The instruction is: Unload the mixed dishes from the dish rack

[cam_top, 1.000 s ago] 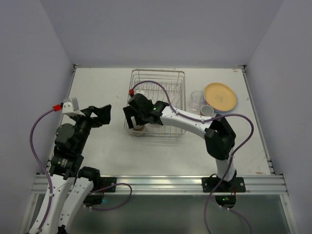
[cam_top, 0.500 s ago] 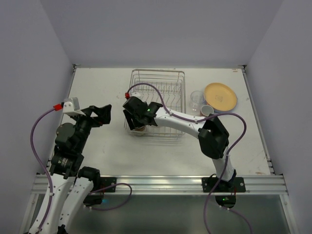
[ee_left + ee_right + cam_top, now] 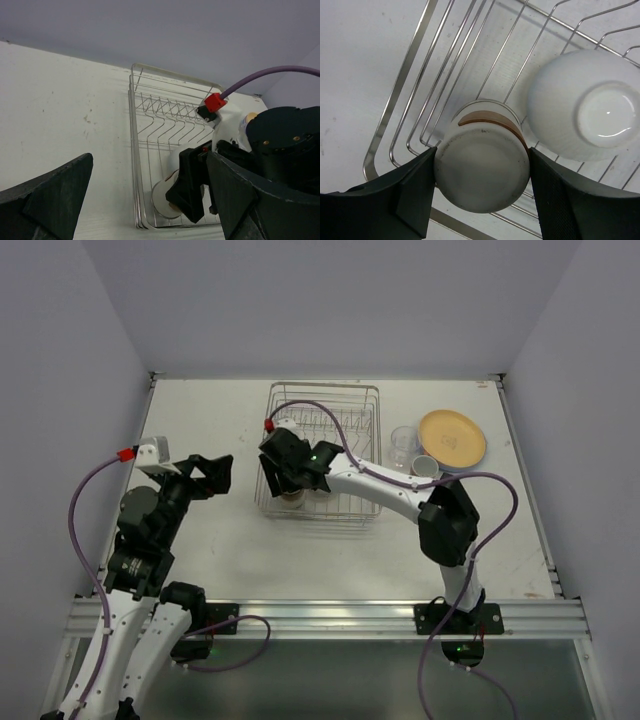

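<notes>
The silver wire dish rack (image 3: pixel 372 410) stands at the table's middle back. My right gripper (image 3: pixel 290 480) reaches into its near left corner. In the right wrist view the right gripper (image 3: pixel 482 187) is shut on the small brown cup (image 3: pixel 482 172), which is bottom up, with a finger pressing each side. The white bowl (image 3: pixel 585 107) lies upside down just right of the cup. The yellow-orange plate (image 3: pixel 452 437), the clear glass (image 3: pixel 403 445) and the mug (image 3: pixel 425 467) sit on the table right of the rack. My left gripper (image 3: pixel 215 475) is open and empty, left of the rack. The lilac plate does not show, and the blue plate's edge shows under the yellow-orange plate.
The rack's upright tines (image 3: pixel 167 107) fill its far half. The rack's wire rim (image 3: pixel 405 125) runs close to the left of the cup. The enclosure walls close in the table on the left, back and right.
My right gripper has turned and shifted slightly right and toward the back over the cup. My left arm has edged a little toward the rack.
</notes>
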Controlling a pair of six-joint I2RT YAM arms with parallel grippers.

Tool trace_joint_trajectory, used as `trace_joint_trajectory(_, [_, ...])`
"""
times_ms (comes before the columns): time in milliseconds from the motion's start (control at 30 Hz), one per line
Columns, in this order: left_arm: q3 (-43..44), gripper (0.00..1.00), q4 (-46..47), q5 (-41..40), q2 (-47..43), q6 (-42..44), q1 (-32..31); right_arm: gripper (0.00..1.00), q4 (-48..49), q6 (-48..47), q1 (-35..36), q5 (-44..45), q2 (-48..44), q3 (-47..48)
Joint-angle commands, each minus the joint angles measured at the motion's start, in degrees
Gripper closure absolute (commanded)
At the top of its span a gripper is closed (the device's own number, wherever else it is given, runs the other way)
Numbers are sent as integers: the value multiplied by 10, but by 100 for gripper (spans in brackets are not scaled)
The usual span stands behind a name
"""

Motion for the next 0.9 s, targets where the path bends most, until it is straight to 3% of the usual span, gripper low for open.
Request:
trace_joint_trajectory(0, [1,0,24,14,1,20,4,92,36,9,-30,-20,-92,6])
trace_joint_trajectory(100, [0,0,25,15,-5,28,4,100,93,33,-67,-104,-150,-48])
trace_joint_trajectory(400, [-17,0,56,97,-23,33,4,100,327,111,-171,-362,-308,-253])
trace_joint_trajectory(667, [-36,0,180,347,59,-14,4,100,449,136,-185,-448,-382,-331])
trace_joint_trajectory(867, [-54,0,267,439,77,-78,4,100,471,138,-187,-465,-427,-366])
